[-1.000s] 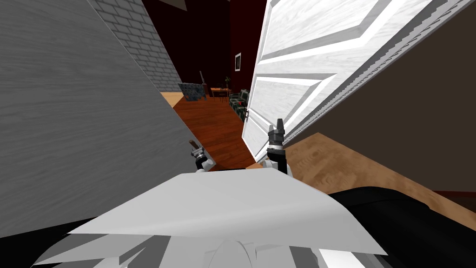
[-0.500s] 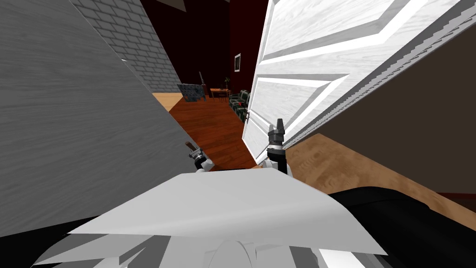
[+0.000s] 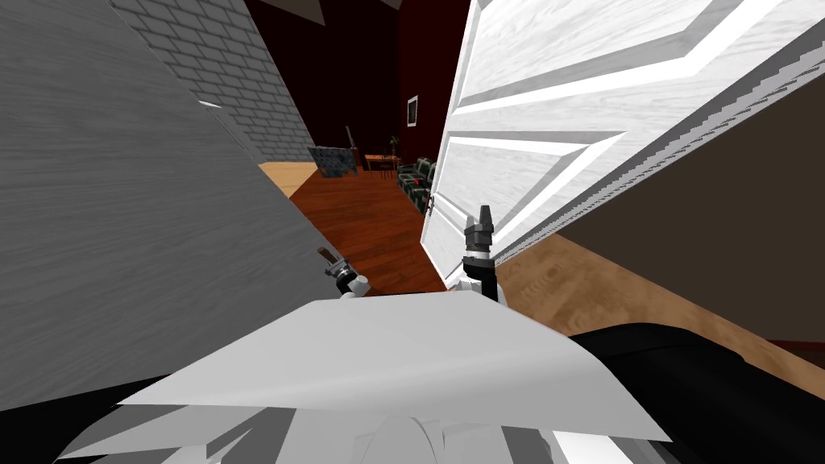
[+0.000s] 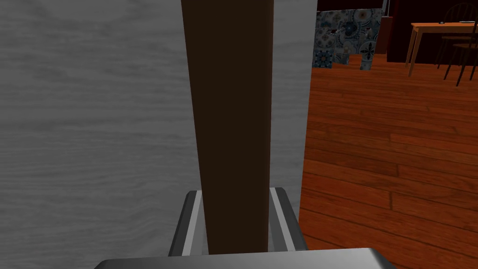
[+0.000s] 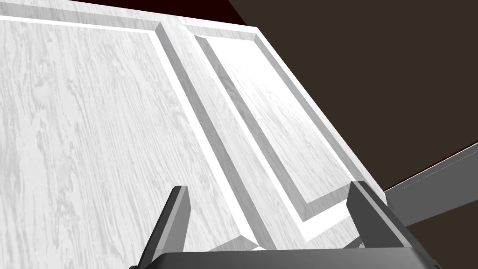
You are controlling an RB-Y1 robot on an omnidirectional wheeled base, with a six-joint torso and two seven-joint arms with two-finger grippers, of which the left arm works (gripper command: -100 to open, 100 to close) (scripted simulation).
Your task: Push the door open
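The white panelled door (image 3: 516, 153) stands swung open on my right, its small dark handle (image 3: 432, 203) near the free edge. My right gripper (image 3: 483, 211) points up against the door's lower part. In the right wrist view its fingers (image 5: 177, 210) stand wide open, close to the door face (image 5: 116, 116), with nothing between them. My left gripper (image 3: 326, 256) is low beside the grey wall (image 3: 121, 201). In the left wrist view the left gripper (image 4: 235, 191) is shut on a dark brown bar (image 4: 228, 93), a finger on each side.
Beyond the doorway lies a red-brown plank floor (image 3: 362, 217) with a patterned armchair (image 4: 345, 37), a wooden table (image 4: 439, 32) and a dark sofa (image 3: 415, 181). A dark brown wall (image 3: 725, 225) runs behind the door. A grey brick wall (image 3: 242, 80) continues on the left.
The door has swung a little further open to the right. My left gripper has drifted slightly left along the grey wall, and the head view has otherwise hardly changed.
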